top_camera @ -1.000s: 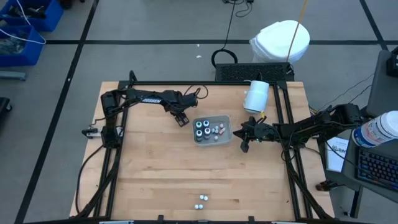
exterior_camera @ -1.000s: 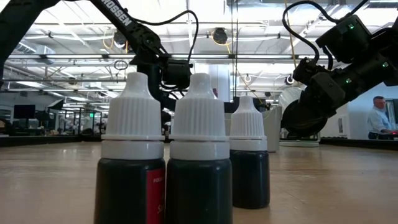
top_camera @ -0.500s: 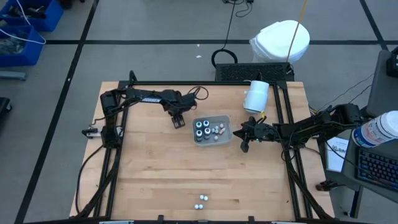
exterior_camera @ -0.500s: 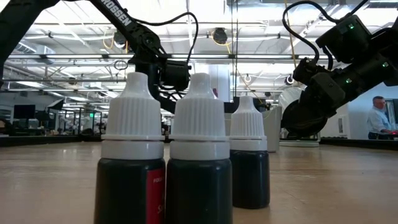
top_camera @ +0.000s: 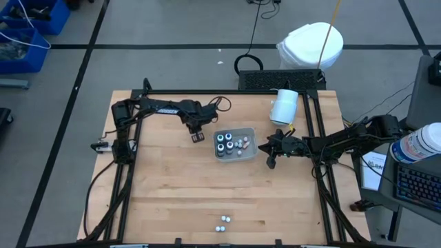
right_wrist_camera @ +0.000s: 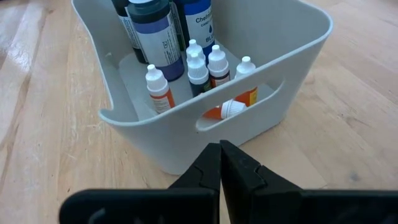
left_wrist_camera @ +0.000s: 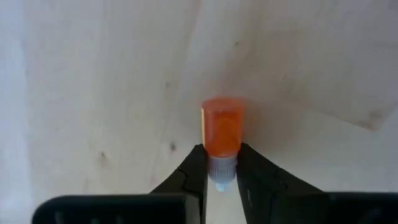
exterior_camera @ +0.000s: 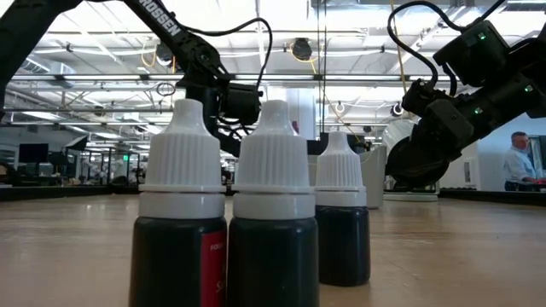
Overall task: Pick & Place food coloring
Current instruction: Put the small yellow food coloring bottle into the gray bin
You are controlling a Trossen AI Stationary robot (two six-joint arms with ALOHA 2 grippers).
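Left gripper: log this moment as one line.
left gripper: closed on orange bottle | location: beside grey bin | right gripper: shut, empty

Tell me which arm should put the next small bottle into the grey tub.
Left. Its hand is closed around a small orange bottle lying on the wooden table, just left of the grey plastic tub. The right hand is shut and empty beside the tub.

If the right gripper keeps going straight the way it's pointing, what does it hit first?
The right gripper, shut, points at the near wall of the grey bin, just under the handle slot. It would probably meet that wall first and push the bin, not reach the small dropper bottles inside. How far off the wall is cannot be judged.
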